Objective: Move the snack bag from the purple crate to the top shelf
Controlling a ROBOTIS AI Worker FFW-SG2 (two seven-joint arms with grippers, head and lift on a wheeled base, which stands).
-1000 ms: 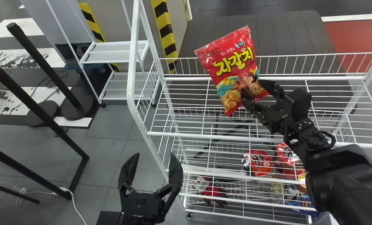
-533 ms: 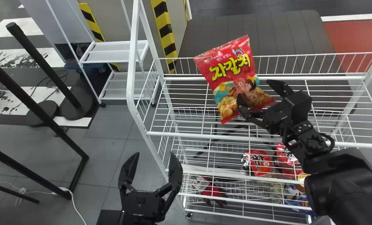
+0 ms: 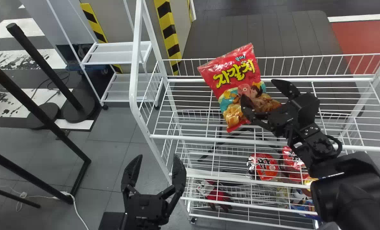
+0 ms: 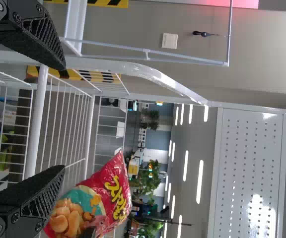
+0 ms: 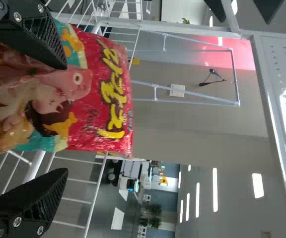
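The red snack bag [image 3: 236, 78] leans at the top shelf [image 3: 324, 115], lower end down near the wire floor; whether it touches the wires I cannot tell. Around its lower part my right gripper [image 3: 258, 91] stands open, one finger over the printed front. In the right wrist view the bag [image 5: 91, 94] lies between the spread fingers of the right gripper [image 5: 66, 119], with a gap to one finger. My left gripper [image 3: 154, 166] is parked open and empty left of the rack. The left wrist view shows the left gripper [image 4: 63, 116] and the bag [image 4: 108, 191] beyond it.
A white rack post [image 3: 135, 64] and the shelf's front rail [image 3: 202, 138] border the top shelf. Lower shelves hold a red round package [image 3: 262, 166], other packages and red gloves [image 3: 217, 195]. Black table legs [image 3: 43, 111] stand at the left.
The bag has come down lower over the top shelf and tilted slightly. My right gripper's fingers have spread apart from their closer hold on it. The left arm has hardly moved.
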